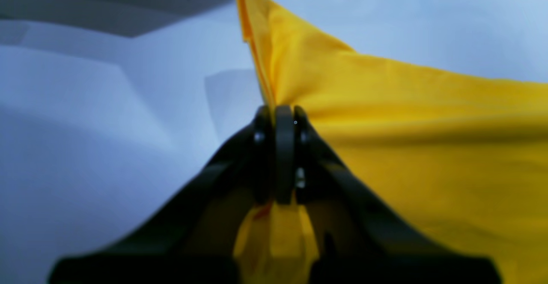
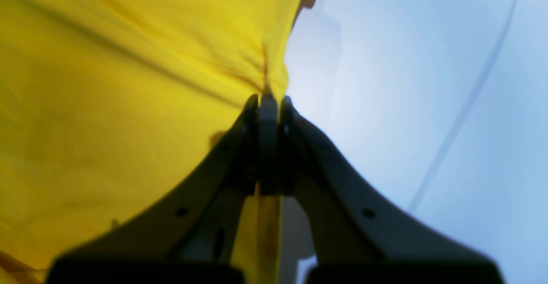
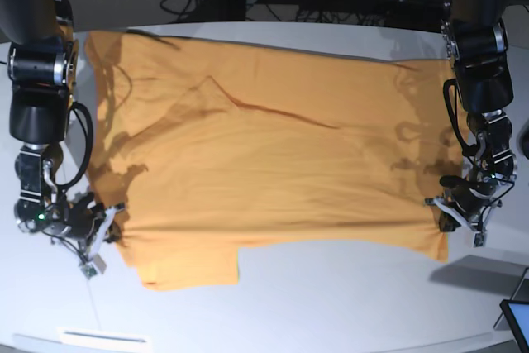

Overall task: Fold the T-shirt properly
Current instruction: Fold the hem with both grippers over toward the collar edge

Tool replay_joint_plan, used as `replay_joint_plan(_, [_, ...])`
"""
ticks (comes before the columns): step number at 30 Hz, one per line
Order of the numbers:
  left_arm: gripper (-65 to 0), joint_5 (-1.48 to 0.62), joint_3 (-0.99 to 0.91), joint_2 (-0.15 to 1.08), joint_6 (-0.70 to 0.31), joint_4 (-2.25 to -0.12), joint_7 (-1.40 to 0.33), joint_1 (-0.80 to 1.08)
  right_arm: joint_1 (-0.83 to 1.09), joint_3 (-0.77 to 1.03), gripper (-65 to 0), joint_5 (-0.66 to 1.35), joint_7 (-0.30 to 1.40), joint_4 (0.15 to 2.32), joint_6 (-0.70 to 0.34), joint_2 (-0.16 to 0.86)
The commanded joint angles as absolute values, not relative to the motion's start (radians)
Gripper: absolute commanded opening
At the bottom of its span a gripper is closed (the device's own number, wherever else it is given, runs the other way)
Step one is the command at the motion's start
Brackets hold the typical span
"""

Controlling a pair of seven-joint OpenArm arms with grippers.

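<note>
At the near edge: both arms grip the cloth.
Left gripper: jaws pinched tight on the T-shirt — its near corner at four o'clock in the base view.
Right gripper: clamped on the shirt's edge at eight o'clock.
T-shirt: far part on the white table, near edge held up off it — sleeve flap at seven o'clock.

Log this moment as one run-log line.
stage: both edges gripped | left gripper: shut on T-shirt | right gripper: shut on T-shirt | T-shirt: far part on table, near edge held up
</note>
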State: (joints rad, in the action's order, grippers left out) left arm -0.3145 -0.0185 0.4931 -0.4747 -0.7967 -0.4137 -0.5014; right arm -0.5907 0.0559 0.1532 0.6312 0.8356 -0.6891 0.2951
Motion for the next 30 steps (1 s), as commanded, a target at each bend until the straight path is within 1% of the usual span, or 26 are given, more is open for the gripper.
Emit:
replay_joint_plan(1, [-65.0, -0.326, -0.022, 0.516, -0.470, -0.839, -0.394, -0.535, -0.630, 0.059, -65.0, 0.162, 0.621, 0.875, -0.687, 0.311])
replay_joint_plan(8, [-65.0, -0.323, -0.022, 0.519, -0.466, -0.966, -0.409, -0.473, -0.582, 0.059, -65.0, 0.162, 0.688, 1.024, -0.687, 0.311])
replay_joint_plan(19, [-65.0, -0.321, -0.024, 0.526, -0.464, -1.052, -0.409, -0.394, -0.498, 0.064, -65.0, 0.162, 0.727, 1.147, -0.687, 0.331])
replay_joint_plan(23, [-65.0, -0.325, -0.099, 0.535, -0.464, -1.095, -0.410, -0.364, -0.484, 0.065, -65.0, 0.162, 0.753, 1.199, -0.687, 0.334])
replay_joint_plan(25, [-65.0, -0.321, -0.139, 0.535, -0.464, -1.130, -0.449, -0.348, -0.481, 0.067, -65.0, 0.162, 0.771, 1.234, -0.687, 0.344])
replay_joint_plan(30, [-65.0, -0.320, -0.166, 0.541, -0.466, -1.230, -0.498, -0.306, -0.467, 0.067, -65.0, 0.162, 0.803, 1.300, -0.687, 0.346])
